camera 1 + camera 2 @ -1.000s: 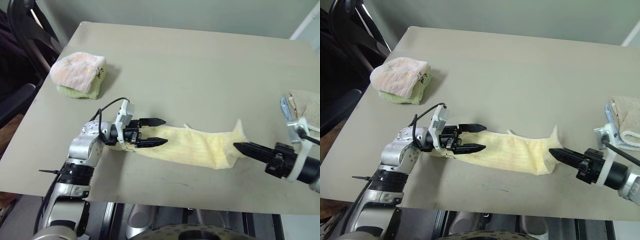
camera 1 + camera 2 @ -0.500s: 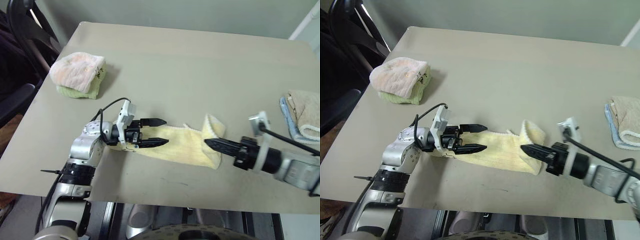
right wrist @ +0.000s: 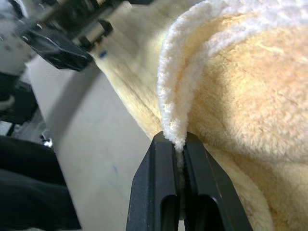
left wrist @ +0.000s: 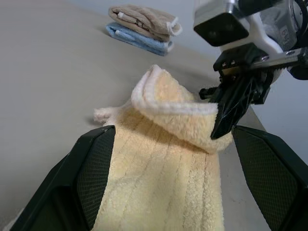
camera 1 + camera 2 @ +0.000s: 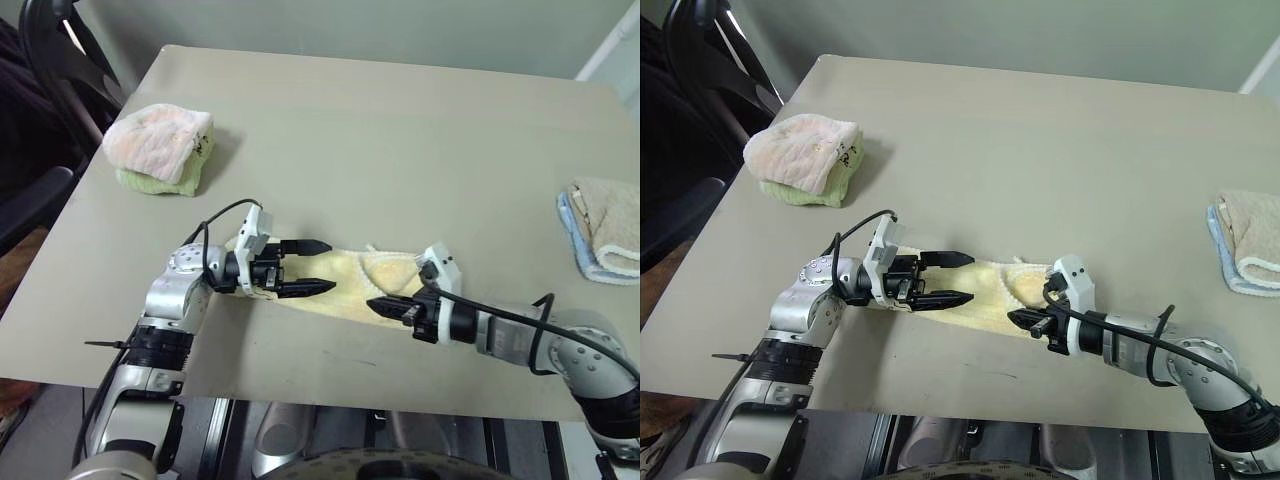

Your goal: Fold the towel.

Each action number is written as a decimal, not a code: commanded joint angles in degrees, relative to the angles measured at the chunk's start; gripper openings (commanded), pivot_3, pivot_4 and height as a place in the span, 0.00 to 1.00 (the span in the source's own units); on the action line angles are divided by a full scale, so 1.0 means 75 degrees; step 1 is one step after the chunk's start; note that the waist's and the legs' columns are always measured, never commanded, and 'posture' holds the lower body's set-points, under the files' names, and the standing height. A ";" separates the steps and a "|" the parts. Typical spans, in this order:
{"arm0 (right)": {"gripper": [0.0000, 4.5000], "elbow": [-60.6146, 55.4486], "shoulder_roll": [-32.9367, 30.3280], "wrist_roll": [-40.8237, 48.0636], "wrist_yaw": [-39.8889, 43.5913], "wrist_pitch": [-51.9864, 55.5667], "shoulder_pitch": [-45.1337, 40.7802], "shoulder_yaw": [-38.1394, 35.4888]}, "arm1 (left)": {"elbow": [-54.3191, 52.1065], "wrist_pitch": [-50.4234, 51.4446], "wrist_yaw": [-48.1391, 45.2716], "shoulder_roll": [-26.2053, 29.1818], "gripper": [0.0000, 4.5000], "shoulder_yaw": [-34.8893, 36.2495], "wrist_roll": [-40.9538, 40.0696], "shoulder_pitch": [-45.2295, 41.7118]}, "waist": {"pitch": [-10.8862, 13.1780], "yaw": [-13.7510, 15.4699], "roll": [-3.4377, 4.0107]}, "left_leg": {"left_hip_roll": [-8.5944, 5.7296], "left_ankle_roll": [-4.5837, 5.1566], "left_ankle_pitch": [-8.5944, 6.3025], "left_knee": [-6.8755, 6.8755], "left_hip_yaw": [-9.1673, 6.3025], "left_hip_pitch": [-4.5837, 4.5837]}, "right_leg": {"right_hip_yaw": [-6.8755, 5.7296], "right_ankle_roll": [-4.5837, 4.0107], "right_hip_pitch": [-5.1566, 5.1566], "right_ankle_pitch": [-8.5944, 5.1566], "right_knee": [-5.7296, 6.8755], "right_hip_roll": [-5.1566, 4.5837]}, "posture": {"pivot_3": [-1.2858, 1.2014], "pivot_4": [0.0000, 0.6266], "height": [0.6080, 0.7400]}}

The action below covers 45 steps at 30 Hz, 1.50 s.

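The pale yellow towel [image 5: 345, 285] lies along the front part of the table, its right end doubled back over itself. My right gripper [image 5: 373, 305] is shut on that end's whitish edge [image 3: 175, 127], which stands pinched between the black fingers [image 3: 149, 192] just above the lower layer. My left gripper [image 5: 331, 265] is open at the towel's left end, pointing right. Its two fingers straddle the cloth [image 4: 163, 163], and the raised fold [image 4: 168, 103] and the right gripper [image 4: 226, 113] show just ahead of them.
A pink-and-white folded towel over a green one [image 5: 158, 148] sits at the table's far left. A beige folded towel with blue cloth [image 5: 605, 228] lies at the right edge. The grey table [image 5: 400, 130] stretches behind; its front edge runs just below both arms. Dark chairs [image 5: 40, 90] stand at left.
My right gripper has carried the towel's right end leftward and lower, doubling it over the rest and shortening the strip. The left gripper has stayed in place, open.
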 commanded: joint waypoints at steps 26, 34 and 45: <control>0.78 -0.0945 0.0121 0.0119 0.2006 -0.1284 0.1265 -0.2771 | 0.0040 0.1144 -0.0070 -0.0163 0.72 0.0809 -0.1232 -0.1070 | 0.0000 0.0025 -0.0001 | -0.0004 -0.0102 0.0000 -0.0002 0.0003 -0.0025 | 0.0006 -0.0047 -0.0006 -0.0014 -0.0014 -0.0002 | 0.52 0.24 0.95; 0.17 -0.0513 0.0822 -0.1775 0.2551 -0.2310 0.1387 -0.2465 | 0.0198 0.0581 -0.1112 -0.0289 0.09 0.0323 -0.0993 -0.0937 | 0.0000 0.0010 0.0000 | 0.0000 -0.0067 0.0016 -0.0005 0.0001 -0.0020 | 0.0003 -0.0014 -0.0007 0.0001 -0.0011 -0.0001 | 0.52 0.24 0.95; 0.01 0.0139 0.1546 -0.4844 0.4138 -0.4163 0.1626 -0.1245 | 0.1037 -0.1606 -0.1191 -0.1261 0.00 -0.0728 0.0345 -0.1116 | 0.0001 0.0014 0.0002 | -0.0001 -0.0033 0.0022 -0.0003 0.0000 -0.0021 | 0.0003 -0.0017 -0.0004 0.0004 -0.0013 -0.0003 | 0.52 0.24 0.95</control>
